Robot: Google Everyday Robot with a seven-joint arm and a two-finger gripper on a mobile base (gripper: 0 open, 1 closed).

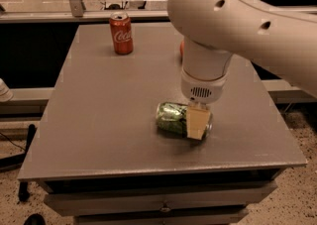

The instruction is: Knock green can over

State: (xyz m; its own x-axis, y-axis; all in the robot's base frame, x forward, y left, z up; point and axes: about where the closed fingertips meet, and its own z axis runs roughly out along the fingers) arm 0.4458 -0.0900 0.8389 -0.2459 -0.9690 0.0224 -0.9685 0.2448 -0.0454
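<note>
**Work surface.** The table [109,110] has a flat, matte grey top with squared edges and a darker panelled front below it.

**Green can.** The green can [171,118] is a cylindrical aluminium drinks can with a mottled green and pale label. It lies on its side on the front right part of the table top, long axis running left to right, in contact with the surface. A strip of silver metal shows at its right end. The lettering on its label cannot be read.

**Gripper.** The gripper [197,126] hangs straight down from the arm [233,18] and sits over the right end of the green can, its tan, wedge-shaped tip overlapping the can body. Whether it is clamped on the can or standing open cannot be told. The arm is smooth, glossy white and rounded, with small dark round holes and a slotted vent at the wrist.

**Coca-Cola can.** The Coca-Cola can [121,33] stands upright near the rear left edge, well apart from the green can. It is red with a silver top and white script reading "Coca-Cola".
</note>
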